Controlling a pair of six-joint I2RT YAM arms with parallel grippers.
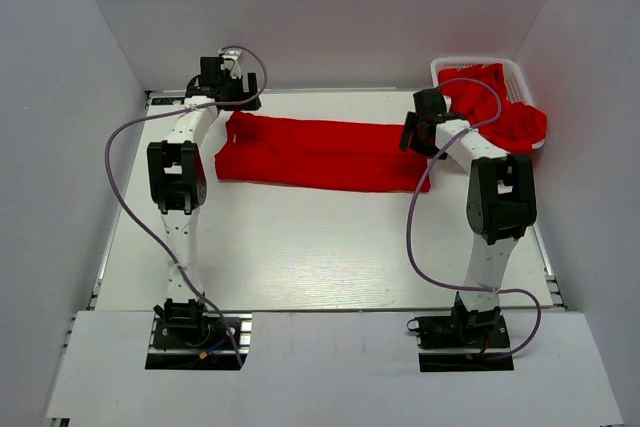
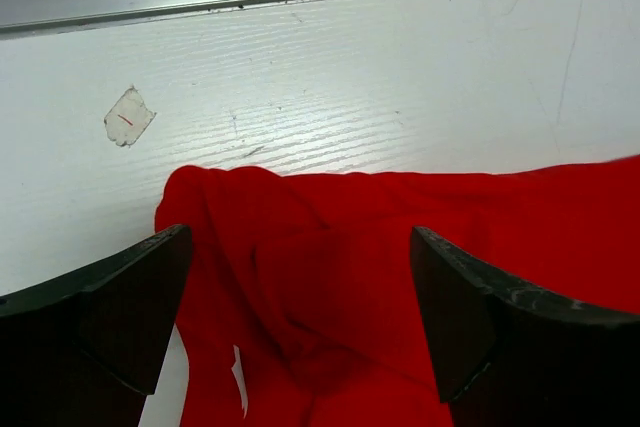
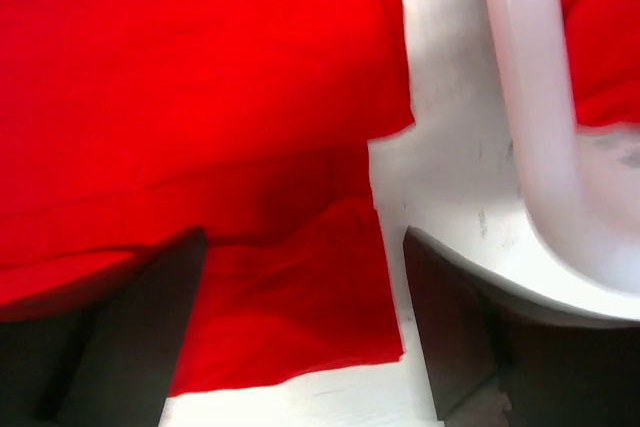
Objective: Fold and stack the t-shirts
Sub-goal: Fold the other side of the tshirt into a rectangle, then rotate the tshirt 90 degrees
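From above, we see one white slotted basket (image 1: 447,69) at the far right corner of the desk (image 1: 300,247). It holds a heap of red t-shirts (image 1: 495,107) that spills over its near rim, and we cannot tell how many lie in it. One more red t-shirt (image 1: 320,152), folded into a long band, lies flat across the far side of the desk. Two arms reach to its ends: the left arm (image 1: 178,177) to the left end, the right arm (image 1: 498,197) to the right end, just beside the basket

In the left wrist view, the left hand (image 2: 300,332) hangs over the band's rumpled end, its two fingers (image 2: 110,307) spread wide, gripping nothing

In the right wrist view, the right hand (image 3: 300,337) stands over the band's corner, fingers apart, holding nothing; the basket's white rim, blurred, passes on the right
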